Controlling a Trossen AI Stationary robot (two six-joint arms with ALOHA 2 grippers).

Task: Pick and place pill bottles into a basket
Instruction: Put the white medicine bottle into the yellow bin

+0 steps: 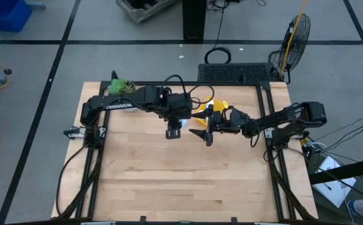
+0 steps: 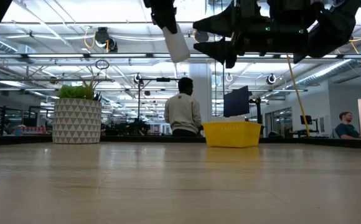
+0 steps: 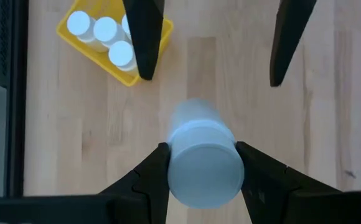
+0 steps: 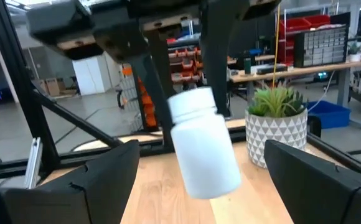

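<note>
Aloft, the left gripper [image 3: 202, 163] pinches a pill bottle [image 3: 203, 155] between its fingers above the desk [image 1: 169, 181], near the yellow basket [image 2: 232, 134] holding other bottles [image 3: 106, 34]. Alongside, the right gripper [image 4: 199, 177] hangs with fingers spread, holding nothing.

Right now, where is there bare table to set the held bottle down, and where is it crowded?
Free: the whole near half of the table, bare wood below both arms. Crowded: the far middle, where the left gripper holds a pill bottle aloft beside the open right gripper and the yellow basket, bottles already inside. The plant pot fills the far left corner.
</note>
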